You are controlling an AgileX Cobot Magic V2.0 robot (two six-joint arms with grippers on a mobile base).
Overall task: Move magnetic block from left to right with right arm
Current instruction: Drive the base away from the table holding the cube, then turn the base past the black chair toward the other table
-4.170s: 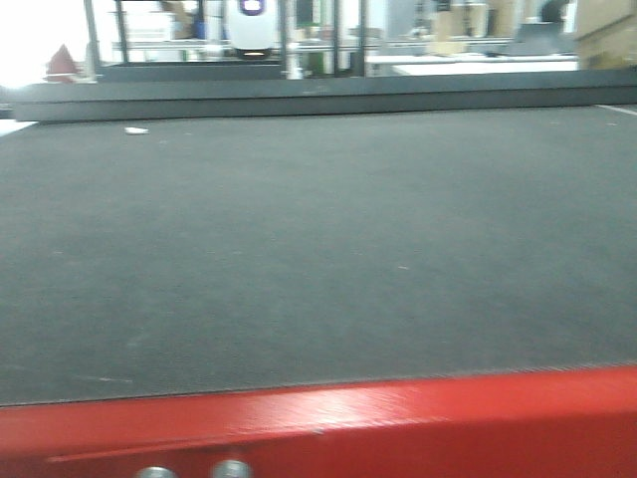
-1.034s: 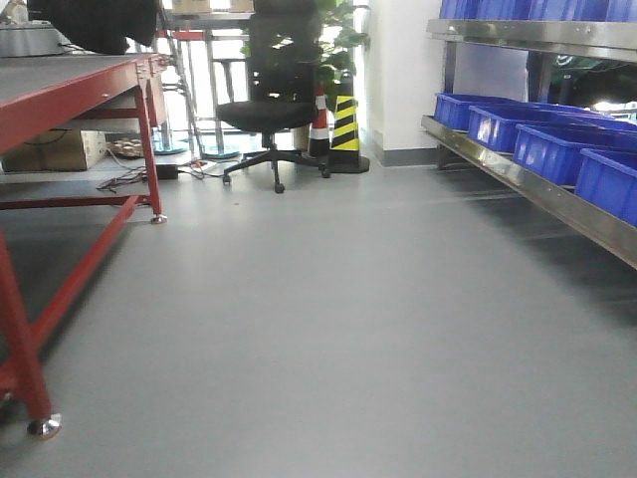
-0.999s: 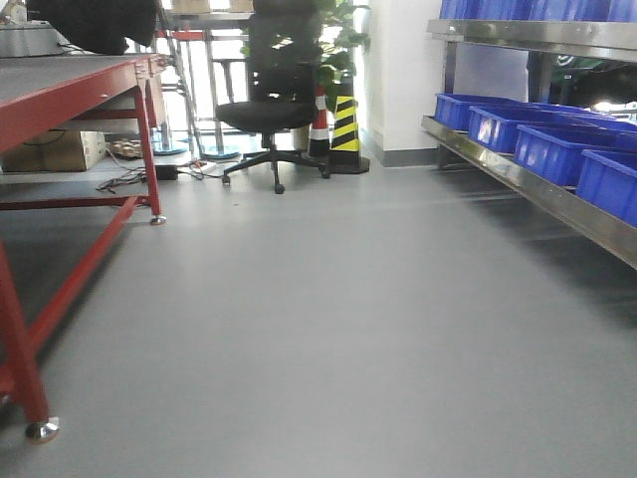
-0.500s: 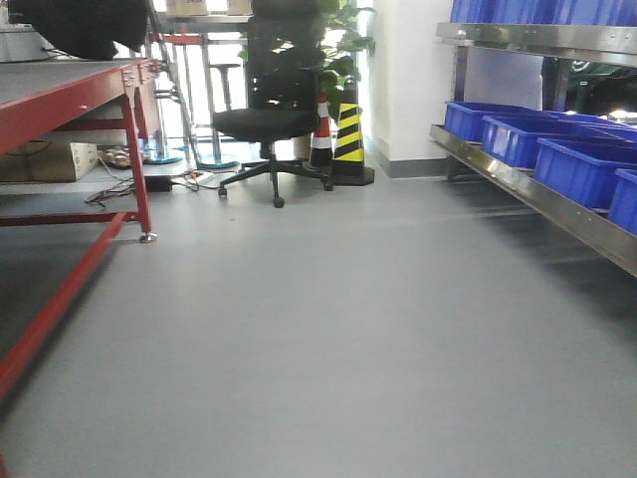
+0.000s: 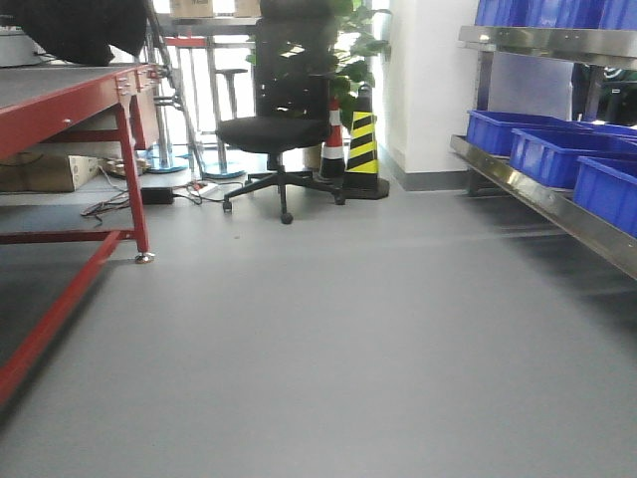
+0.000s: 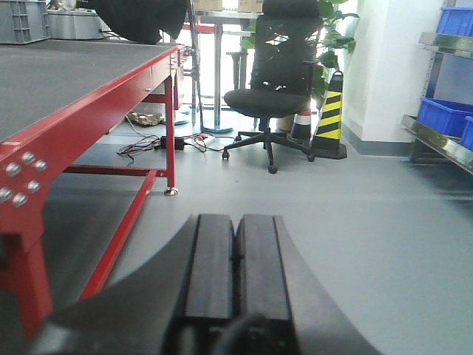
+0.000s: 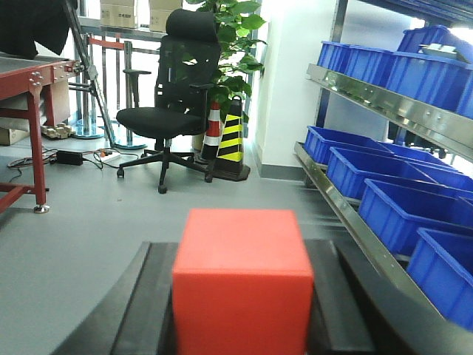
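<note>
Clasping the magnetic block [image 7: 240, 281] is the right hand [image 7: 242, 307]; left hand [image 6: 236, 255] closed.

Bright daylight is seen entering from the top centre of each view, where the background behind the black office chair [image 5: 274, 131] is blown out to white. The grey floor [image 5: 348, 349] is lit softly and evenly, with a dim shadow cast beneath the red table [image 5: 70, 108] at the left. The front view is rendered slightly soft. In the wrist views the bottom foreground is blurred: the left gripper [image 6: 236, 222] and the magnetic block [image 7: 240, 285], shown as saturated orange-red.
</note>
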